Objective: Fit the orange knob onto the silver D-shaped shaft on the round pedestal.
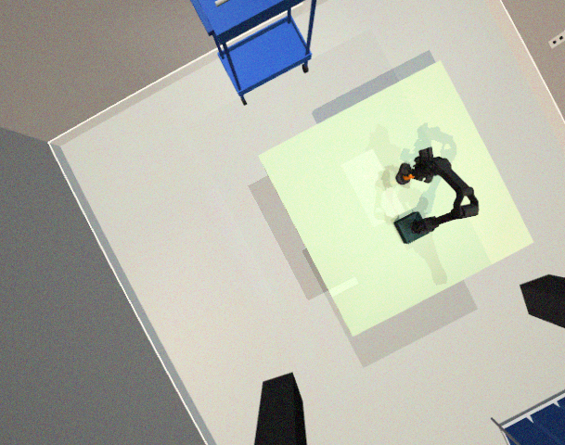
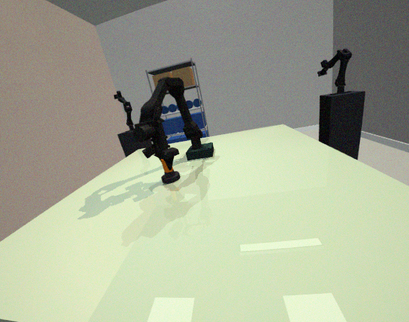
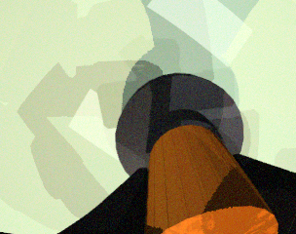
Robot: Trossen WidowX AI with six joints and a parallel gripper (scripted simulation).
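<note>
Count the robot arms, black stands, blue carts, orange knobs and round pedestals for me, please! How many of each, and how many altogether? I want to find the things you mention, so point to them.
Robot arms [image 1: 453, 178] [image 2: 178, 86] [image 2: 342, 67] [image 2: 128, 110]: 3
Black stands [image 1: 278, 412] [image 1: 553, 301] [image 2: 340, 121] [image 2: 126, 142]: 2
Blue cart [image 1: 276, 75]: 1
Orange knob [image 1: 407, 177] [image 2: 167, 168] [image 3: 192, 171]: 1
Round pedestal [image 1: 401, 175] [image 2: 170, 178] [image 3: 197, 93]: 1
Total: 8

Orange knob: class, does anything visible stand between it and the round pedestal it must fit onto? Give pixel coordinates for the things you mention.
Nothing visible stands between the orange knob [image 1: 407, 177] [image 2: 167, 167] [image 3: 194, 171] and the pedestal [image 2: 170, 178] [image 3: 133, 132]; the silver shaft cannot be seen.
</note>
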